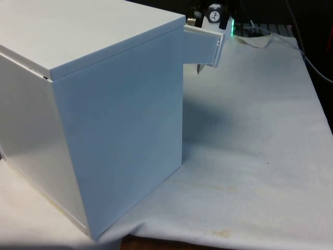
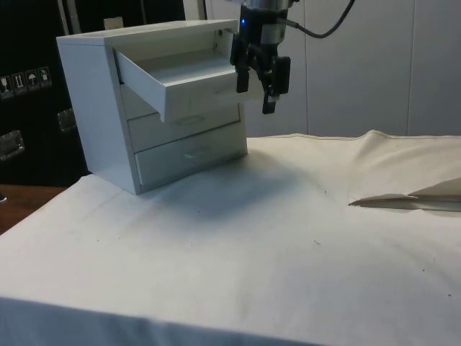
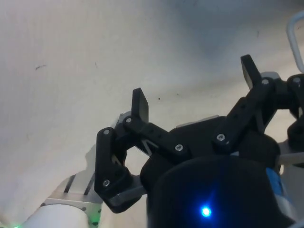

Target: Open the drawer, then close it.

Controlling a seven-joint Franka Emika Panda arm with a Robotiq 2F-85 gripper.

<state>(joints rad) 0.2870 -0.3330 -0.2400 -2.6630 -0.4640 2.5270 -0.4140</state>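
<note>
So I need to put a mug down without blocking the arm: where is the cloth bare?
Bare: the white cloth in front of the white chest of drawers, out to its fold. Crowded: by the pulled-out top drawer, where the black gripper hangs open.

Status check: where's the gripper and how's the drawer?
Gripper open, at the top drawer's front, holding nothing. Top drawer pulled out of the chest; lower two shut. Cloth in front bare.
</note>
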